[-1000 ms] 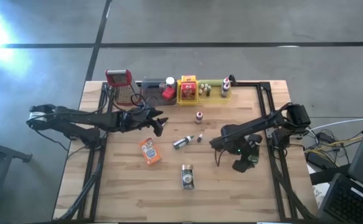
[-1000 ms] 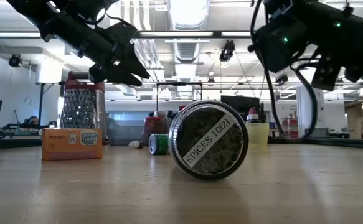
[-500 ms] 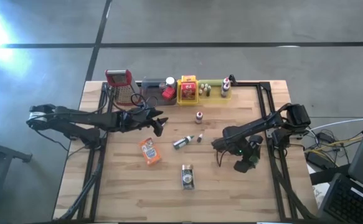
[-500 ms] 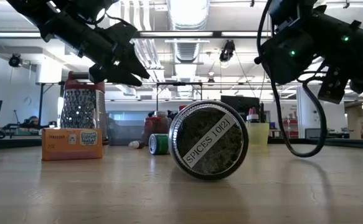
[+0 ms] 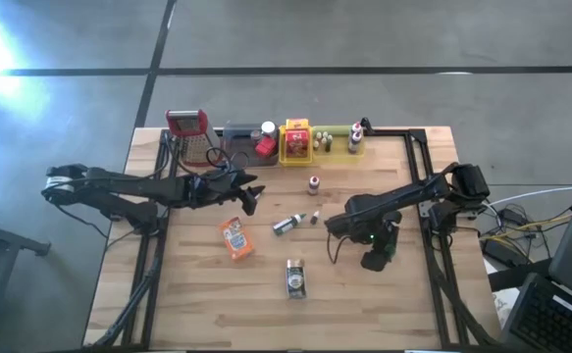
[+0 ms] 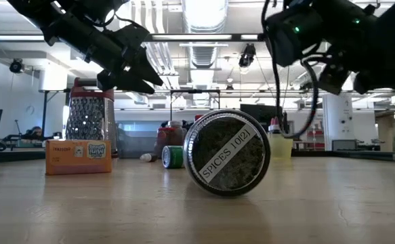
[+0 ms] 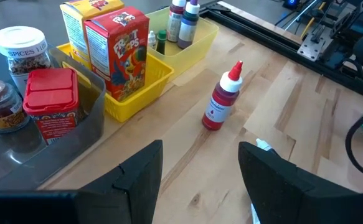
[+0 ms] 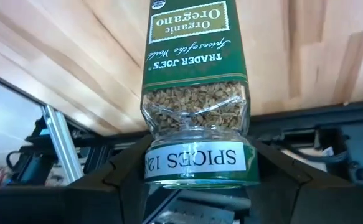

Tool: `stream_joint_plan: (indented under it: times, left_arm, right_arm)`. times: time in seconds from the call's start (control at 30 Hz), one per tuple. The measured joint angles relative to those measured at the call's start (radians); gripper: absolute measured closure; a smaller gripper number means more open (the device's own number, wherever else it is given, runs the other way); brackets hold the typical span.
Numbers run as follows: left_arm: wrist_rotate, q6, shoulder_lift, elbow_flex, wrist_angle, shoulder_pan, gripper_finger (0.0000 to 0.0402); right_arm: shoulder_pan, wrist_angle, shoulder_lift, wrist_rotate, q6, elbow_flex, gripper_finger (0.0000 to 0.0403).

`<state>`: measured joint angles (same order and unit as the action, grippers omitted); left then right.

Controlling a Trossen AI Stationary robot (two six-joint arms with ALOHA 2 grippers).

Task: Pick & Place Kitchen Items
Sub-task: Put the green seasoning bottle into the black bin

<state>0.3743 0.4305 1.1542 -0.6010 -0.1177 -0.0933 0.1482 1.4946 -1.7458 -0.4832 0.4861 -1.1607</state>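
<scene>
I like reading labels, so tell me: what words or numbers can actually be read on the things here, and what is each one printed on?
"SPICES 10|21": lid of the spice jar lying on the table.
"Organic Oregano", "TRADER JOE'S", "SPICES": oregano jar in the right gripper.
"FROOT LOOPS": small cereal box in the yellow tray.
"SPICES": white-lidded jar.
Orange packet: print too blurred to read.

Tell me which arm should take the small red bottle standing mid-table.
Left. The left gripper hangs open, empty, looking straight at the red bottle just ahead of it. The right gripper already clamps an oregano jar, so it would have to place that first.
</scene>
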Motion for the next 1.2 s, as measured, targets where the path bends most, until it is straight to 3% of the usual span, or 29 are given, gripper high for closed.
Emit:
stream_joint_plan:
  times: [0.47,0.83,0.97,1.2]
  left_arm:
    - [-0.015,0.0,0.0,0.0,0.008,0.0,0.0186]
    - [-0.015,-0.002,0.0,0.0,0.007,0.0,0.0186]
    - [-0.015,-0.007,0.0,-0.002,0.002,0.0,0.0186]
    - [-0.015,-0.009,0.0,0.0,0.041,0.001,0.0186]
  right_arm:
    - [0.001,-0.084,-0.01,0.024,-0.023,-0.036,0.0151]
    - [0.003,-0.091,0.002,0.279,-0.097,-0.238,0.0173]
    - [0.014,-0.092,0.022,0.424,-0.127,-0.32,0.0187]
    - [0.074,-0.093,0.186,0.691,-0.025,-0.314,0.0211]
